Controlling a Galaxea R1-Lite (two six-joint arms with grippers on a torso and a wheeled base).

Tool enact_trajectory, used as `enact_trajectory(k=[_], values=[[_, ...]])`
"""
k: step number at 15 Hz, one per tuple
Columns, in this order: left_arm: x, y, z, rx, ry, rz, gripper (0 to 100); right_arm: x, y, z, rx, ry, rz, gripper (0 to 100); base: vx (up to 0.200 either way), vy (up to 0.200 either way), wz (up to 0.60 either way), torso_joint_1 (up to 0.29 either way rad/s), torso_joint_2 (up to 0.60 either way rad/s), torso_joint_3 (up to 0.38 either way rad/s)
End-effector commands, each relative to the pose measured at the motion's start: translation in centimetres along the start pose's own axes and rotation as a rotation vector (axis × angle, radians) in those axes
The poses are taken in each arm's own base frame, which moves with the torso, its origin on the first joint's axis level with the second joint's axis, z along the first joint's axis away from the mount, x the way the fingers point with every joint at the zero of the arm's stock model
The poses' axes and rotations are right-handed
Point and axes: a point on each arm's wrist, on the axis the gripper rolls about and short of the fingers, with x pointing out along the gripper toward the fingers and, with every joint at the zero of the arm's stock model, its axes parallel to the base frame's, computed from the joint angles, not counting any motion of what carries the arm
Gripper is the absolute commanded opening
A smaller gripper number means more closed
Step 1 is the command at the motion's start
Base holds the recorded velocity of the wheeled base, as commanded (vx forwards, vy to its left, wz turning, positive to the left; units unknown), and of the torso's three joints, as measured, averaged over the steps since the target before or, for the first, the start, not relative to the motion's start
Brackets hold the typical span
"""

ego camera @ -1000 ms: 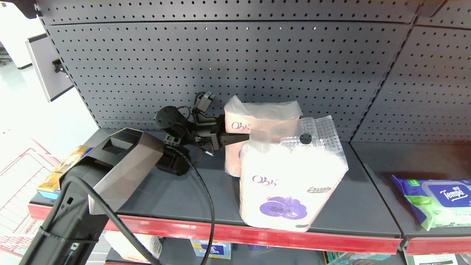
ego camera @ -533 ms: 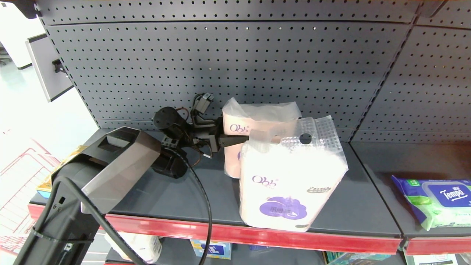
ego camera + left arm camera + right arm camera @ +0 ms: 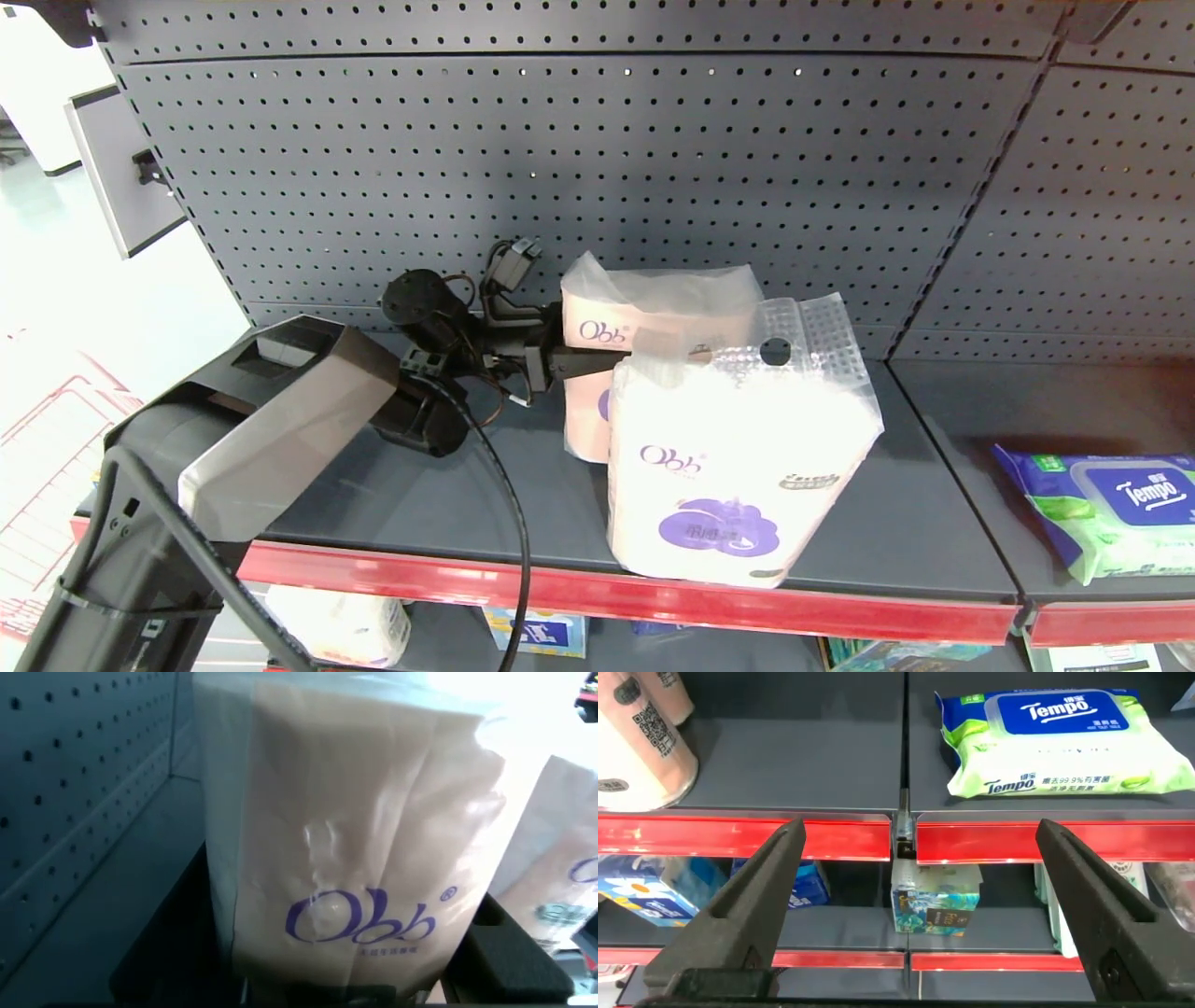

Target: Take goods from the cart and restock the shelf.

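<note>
1. The fingers (image 3: 586, 358) of the left gripper (image 3: 607, 357) are closed on the rear tissue pack (image 3: 653, 299), one on either side, reaching in from its 9 o'clock. A side grip like this leaves the soft wrapper's base free to meet the shelf.
2. That pack stands nearly upright at the back of the shelf, at 11 o'clock of the front tissue pack (image 3: 738, 457) and just behind it. I cannot tell whether its base rests on the deck. As I judge it, the placing is nearly done and only the release remains.
3. The right gripper (image 3: 920, 831) hangs low before the shelf edge, its fingers spread wide and empty, out of the working arm's way.
4. The shelf (image 3: 467, 485) is a dark, flat deck with a red front rail (image 3: 653, 597). A wet wipes pack (image 3: 1111, 509) lies flat at 3 o'clock.
5. A pegboard back panel (image 3: 560, 168) closes the rear. The red wire cart (image 3: 37, 439) stands at 9 o'clock, and boxed goods (image 3: 936, 905) sit on the tier below.
</note>
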Motion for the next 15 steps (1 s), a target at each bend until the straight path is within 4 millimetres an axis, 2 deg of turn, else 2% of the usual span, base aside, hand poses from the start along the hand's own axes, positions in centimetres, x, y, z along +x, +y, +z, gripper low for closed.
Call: enact_trajectory(k=[1,3,9,15], values=[[0.1,-0.2,0.7,0.020,-0.001,-0.009,0,0.0,0.0,0.0,0.001,0.002,0.000,100,0.000,0.000,0.00,0.000,0.00,0.000],[0.2,-0.1,0.8,0.060,0.000,-0.014,0,0.0,0.0,0.0,0.001,0.002,0.000,100,0.000,0.000,0.00,0.000,0.00,0.000],[1.0,2.0,0.3,0.162,0.006,-0.004,0,0.0,0.0,0.0,0.001,0.002,0.000,100,0.000,0.000,0.00,0.000,0.00,0.000],[1.6,2.7,0.3,0.217,0.025,-0.005,0,0.0,0.0,0.0,0.001,0.002,0.000,100,0.000,0.000,0.00,0.000,0.00,0.000]])
